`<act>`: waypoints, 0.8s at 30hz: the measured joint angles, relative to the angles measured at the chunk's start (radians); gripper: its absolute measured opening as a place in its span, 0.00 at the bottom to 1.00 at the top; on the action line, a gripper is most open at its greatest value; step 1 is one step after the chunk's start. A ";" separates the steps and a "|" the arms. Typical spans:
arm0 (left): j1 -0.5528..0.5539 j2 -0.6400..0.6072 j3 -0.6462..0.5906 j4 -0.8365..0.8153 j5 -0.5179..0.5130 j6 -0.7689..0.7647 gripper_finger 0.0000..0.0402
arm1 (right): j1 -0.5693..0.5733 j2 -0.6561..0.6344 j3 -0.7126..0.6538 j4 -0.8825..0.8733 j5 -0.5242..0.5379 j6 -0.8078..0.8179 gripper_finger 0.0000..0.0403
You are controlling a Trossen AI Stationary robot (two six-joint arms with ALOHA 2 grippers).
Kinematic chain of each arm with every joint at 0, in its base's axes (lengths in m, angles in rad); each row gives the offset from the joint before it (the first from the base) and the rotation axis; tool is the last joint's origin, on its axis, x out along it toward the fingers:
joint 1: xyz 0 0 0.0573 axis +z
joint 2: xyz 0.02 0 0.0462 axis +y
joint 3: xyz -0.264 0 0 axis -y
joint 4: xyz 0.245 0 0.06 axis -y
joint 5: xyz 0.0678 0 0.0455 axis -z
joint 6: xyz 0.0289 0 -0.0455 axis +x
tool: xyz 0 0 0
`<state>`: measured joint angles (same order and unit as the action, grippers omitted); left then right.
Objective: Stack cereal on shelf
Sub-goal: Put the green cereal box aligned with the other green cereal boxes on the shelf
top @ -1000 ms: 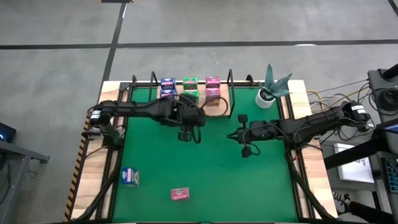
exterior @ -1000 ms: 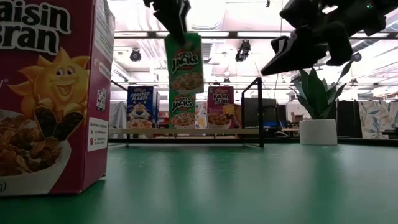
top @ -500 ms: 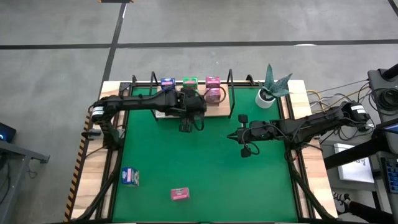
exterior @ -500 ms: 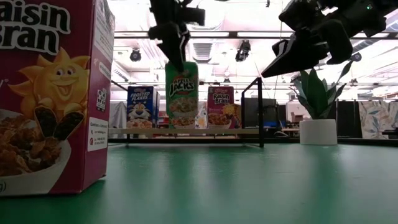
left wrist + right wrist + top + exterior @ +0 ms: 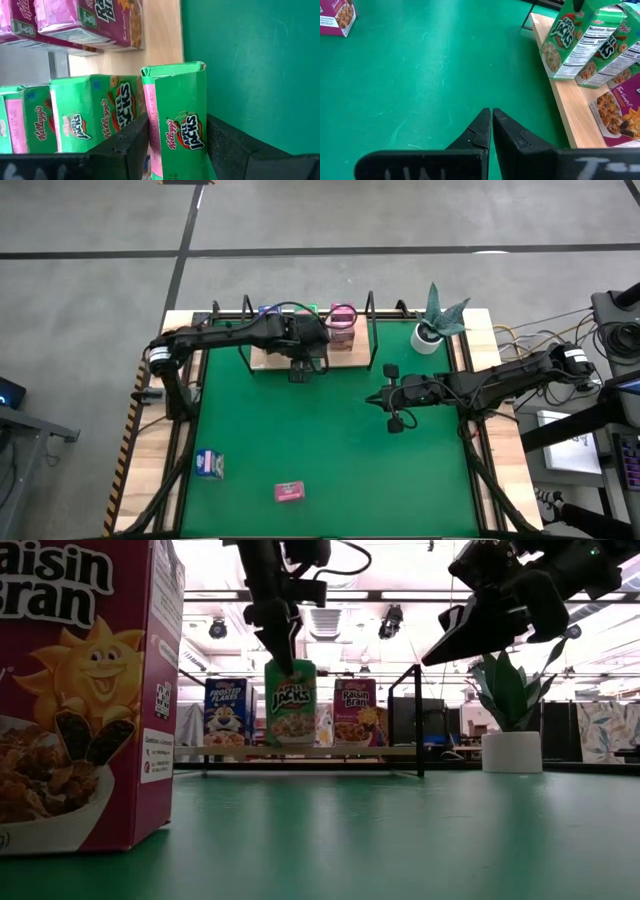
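Observation:
My left gripper [image 5: 283,652] reaches over the shelf [image 5: 268,358], a light-wood board with black rod uprights, and is shut on a green cereal box [image 5: 291,703]. On the board stand a blue box [image 5: 226,710], more green boxes [image 5: 90,120] and pink boxes [image 5: 357,710]. On the green mat, a blue box [image 5: 208,464] and a pink box [image 5: 289,492] stand upright. My right gripper [image 5: 491,120] hovers shut above the mat, right of the shelf [image 5: 572,112]. My left gripper pinches the green box by its top end [image 5: 284,665] between the two fingers [image 5: 131,145], coming from above and pointing down. The box hangs upright below the fingers. Its lower end [image 5: 172,67] is level with the board's near edge; I cannot tell whether it touches the board.
A potted plant [image 5: 432,320] stands at the table's far right corner. Black uprights [image 5: 417,720] frame the shelf's sides. Open green mat [image 5: 330,450] lies between the shelf and the two loose boxes. The pink box [image 5: 80,690] looms close in the low view.
My left gripper has moved toward the table's far edge and down, carrying the green box from high above the mat to the shelf. The box now stands level with the boxes on the board. My right arm has kept still.

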<state>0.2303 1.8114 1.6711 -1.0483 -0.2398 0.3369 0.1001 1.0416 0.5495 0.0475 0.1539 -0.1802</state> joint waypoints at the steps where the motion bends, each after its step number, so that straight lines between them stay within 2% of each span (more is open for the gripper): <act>1: 0.003 0.000 0.000 0.000 0.000 0.004 0.40 | 0.000 0.000 0.000 0.000 0.000 0.000 0.02; 19: 0.045 0.003 0.000 0.016 0.018 0.052 0.40 | 0.000 0.000 0.000 -0.001 0.000 0.003 0.02; 24: 0.057 0.003 0.000 0.015 0.024 0.065 0.44 | 0.000 0.000 0.000 -0.001 0.000 0.004 0.02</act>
<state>0.2869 1.8145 1.6711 -1.0337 -0.2157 0.4023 0.1001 1.0416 0.5495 0.0467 0.1543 -0.1758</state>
